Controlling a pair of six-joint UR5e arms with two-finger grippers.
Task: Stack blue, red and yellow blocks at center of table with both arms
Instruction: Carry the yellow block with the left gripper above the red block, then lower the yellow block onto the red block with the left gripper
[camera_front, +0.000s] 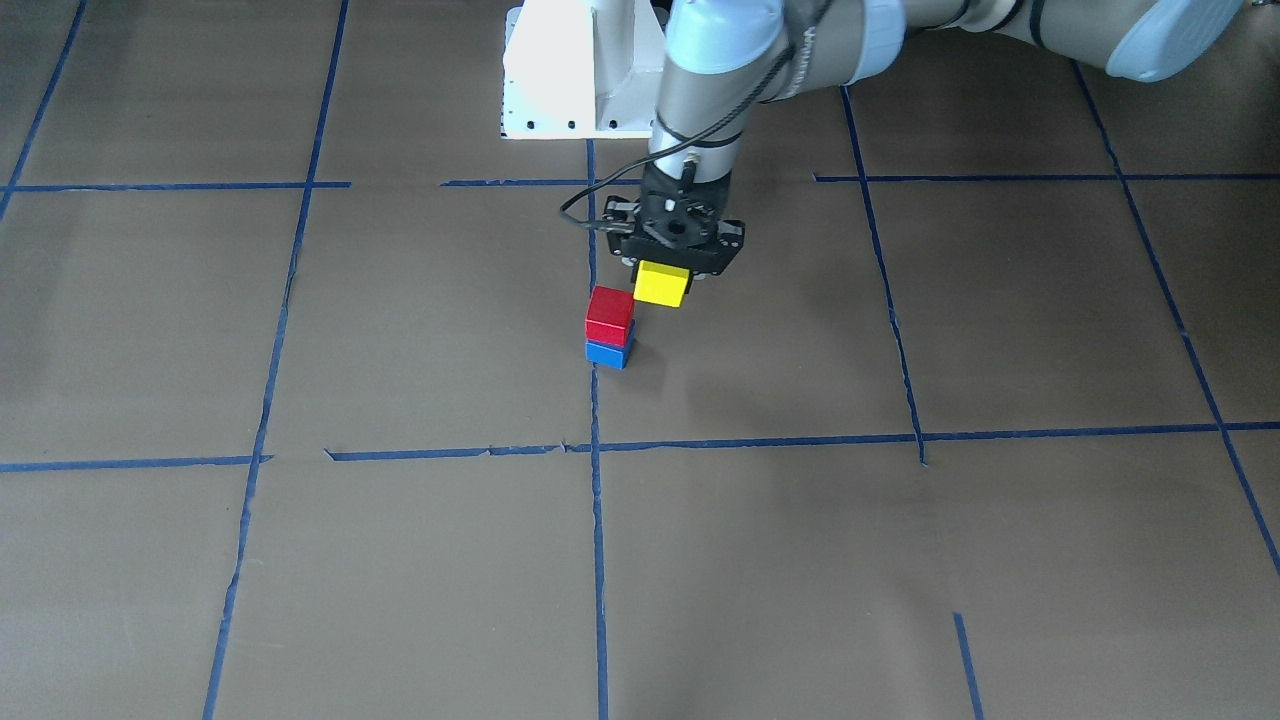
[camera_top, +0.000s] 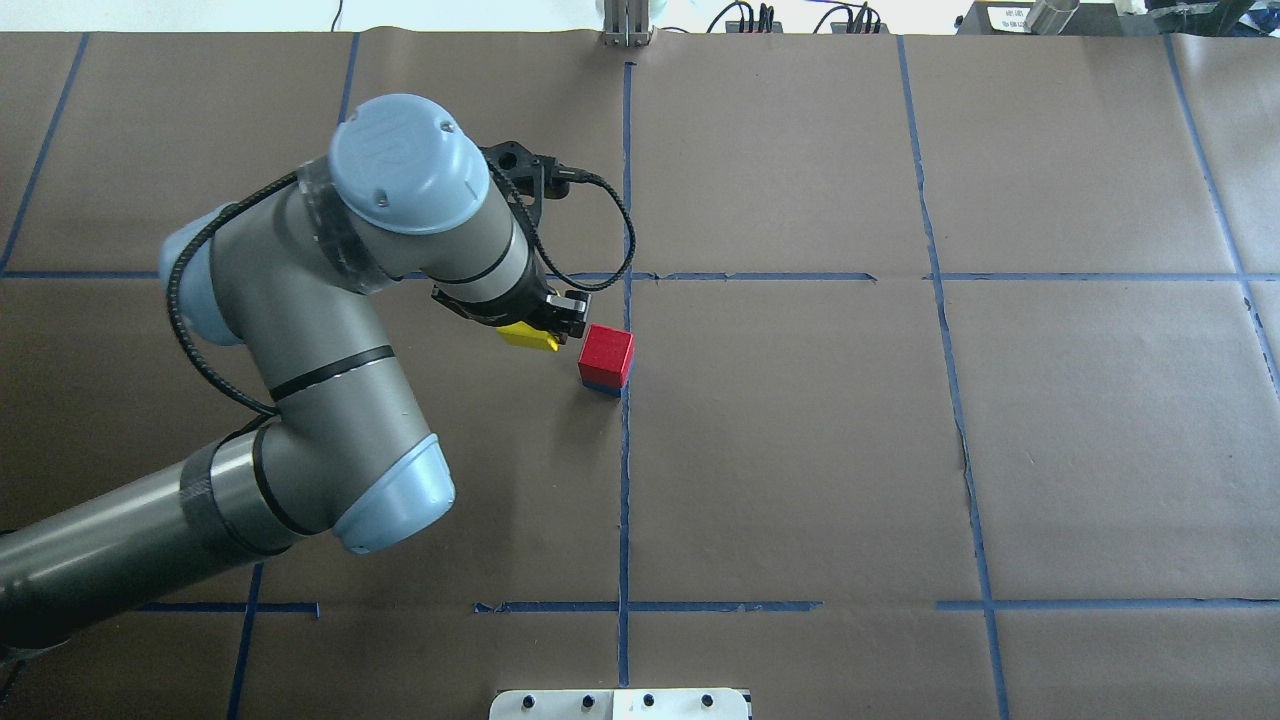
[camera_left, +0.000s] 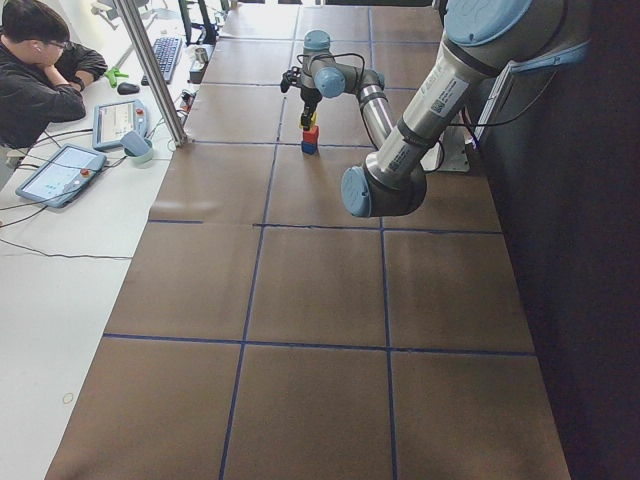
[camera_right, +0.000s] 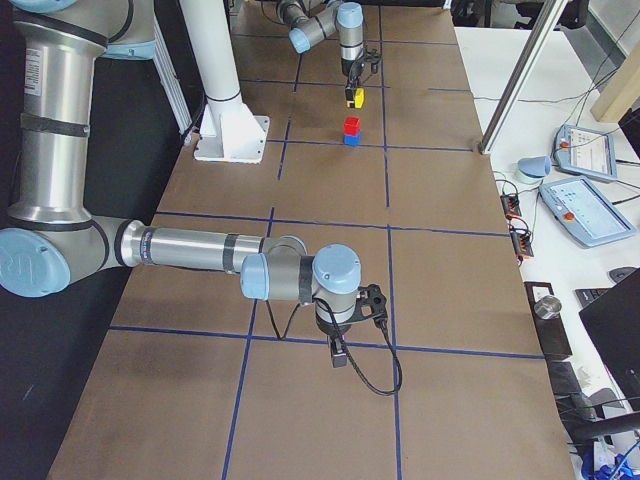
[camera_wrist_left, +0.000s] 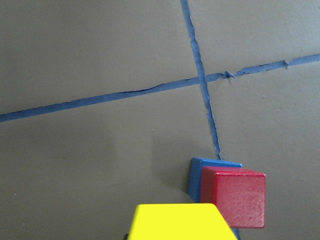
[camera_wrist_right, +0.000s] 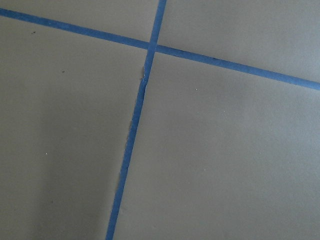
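Yellow block (camera_wrist_left: 180, 222) is pinched in my left gripper (camera_front: 668, 265), off the table (camera_top: 800, 450). Red block (camera_top: 606, 352) on blue block (camera_front: 607, 355) sits mid-table, just beside at 3 o'clock overhead, so I'd shift that way.

We see silver-grey tubular arms (camera_top: 300, 330) with pale-blue round joint caps (camera_top: 405, 160), black seam rings (camera_top: 330, 372) and looping black cable (camera_top: 178, 310).
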